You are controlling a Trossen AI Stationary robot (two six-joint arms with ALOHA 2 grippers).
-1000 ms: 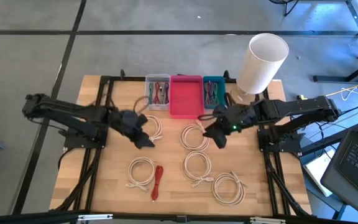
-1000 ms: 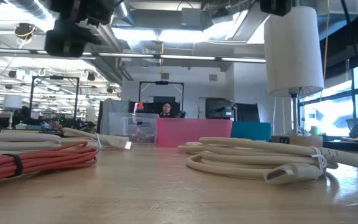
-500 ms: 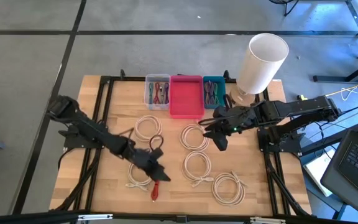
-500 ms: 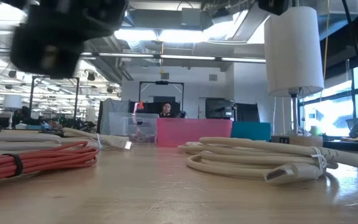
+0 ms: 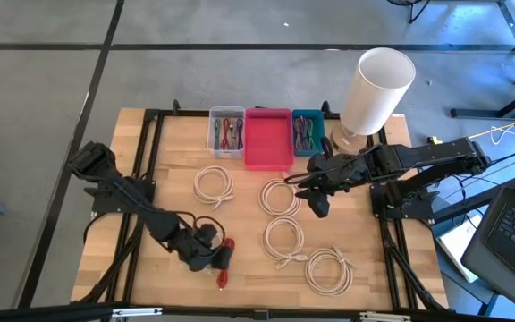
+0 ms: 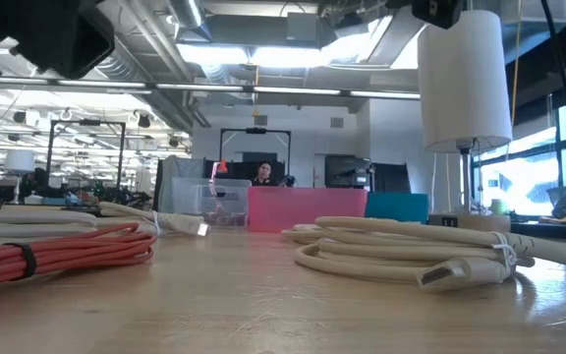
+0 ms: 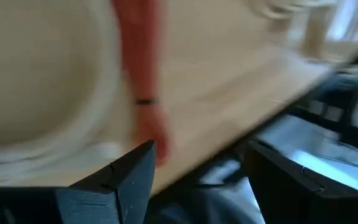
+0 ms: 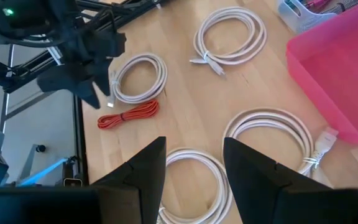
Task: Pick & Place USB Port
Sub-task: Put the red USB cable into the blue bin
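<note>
The red cable bundle (image 5: 225, 261) lies on the tabletop (image 5: 168, 152), at its front edge, well forward of the pink bin (image 5: 267, 137). It is a short, folded bundle held by a dark band, and it lies flat. Just beside it, on the side toward the left arm, lies a white cable coil (image 8: 140, 76); in the high view that coil is mostly covered by the arm.

The left pincer (image 5: 206, 254) is low over that white coil, immediately beside the red cable bundle. Its fingers (image 7: 126, 180) are partly open with nothing between them. They touch neither the coil nor the tabletop.

Four more white coils lie on the tabletop. One (image 5: 213, 185) is directly in front of the clear bin (image 5: 227, 131), which stands against the pink bin on the left-arm side. A second (image 5: 280, 197) lies just in front of the pink bin. A third (image 5: 285, 238) lies forward of the second, and a fourth (image 5: 327, 269) lies at the front edge on the right-arm side. A teal bin (image 5: 307, 131) stands against the pink bin on the right-arm side; both it and the clear bin hold coloured cables. The pink bin shows no contents.

The right pincer (image 5: 318, 192) hangs above the tabletop just in front of the teal bin, beside the second coil. Its fingers (image 8: 145, 171) stand partly apart and hold nothing.

A white cylinder (image 5: 377, 89) stands beyond the teal bin, at the rear corner.
</note>
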